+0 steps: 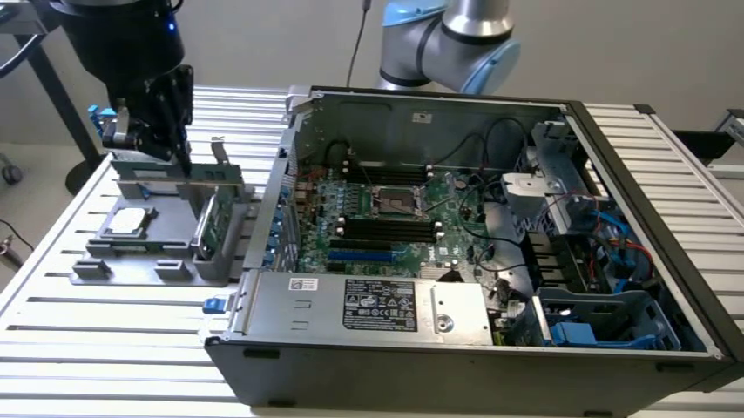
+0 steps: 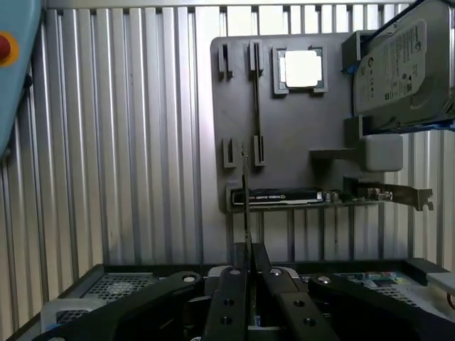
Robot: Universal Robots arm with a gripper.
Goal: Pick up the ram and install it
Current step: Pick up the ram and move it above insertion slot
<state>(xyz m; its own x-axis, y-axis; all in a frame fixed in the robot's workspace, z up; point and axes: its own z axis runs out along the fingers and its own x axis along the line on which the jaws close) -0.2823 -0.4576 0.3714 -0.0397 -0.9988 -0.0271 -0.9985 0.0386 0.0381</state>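
Note:
My black gripper (image 1: 163, 139) hangs over the grey parts fixture (image 1: 139, 252) at the exterior view's left. It is shut on the ram (image 1: 142, 159), a thin green stick held a little above the fixture. In the wrist view the ram (image 2: 245, 206) shows edge-on as a narrow dark line. It runs out from between the two black fingers (image 2: 229, 291) of the gripper (image 2: 247, 250), which are pressed against it. Behind the ram lies the fixture's long narrow ram holder (image 2: 256, 99), with another ram stick in it.
The fixture (image 2: 298, 128) also carries a processor (image 2: 302, 69), a hard drive (image 2: 402, 67) and a green expansion card with a metal bracket (image 1: 215, 218). The open computer case (image 1: 465, 226) stands to the exterior view's right. Its motherboard has black slots (image 1: 389, 228). Case walls rise around it.

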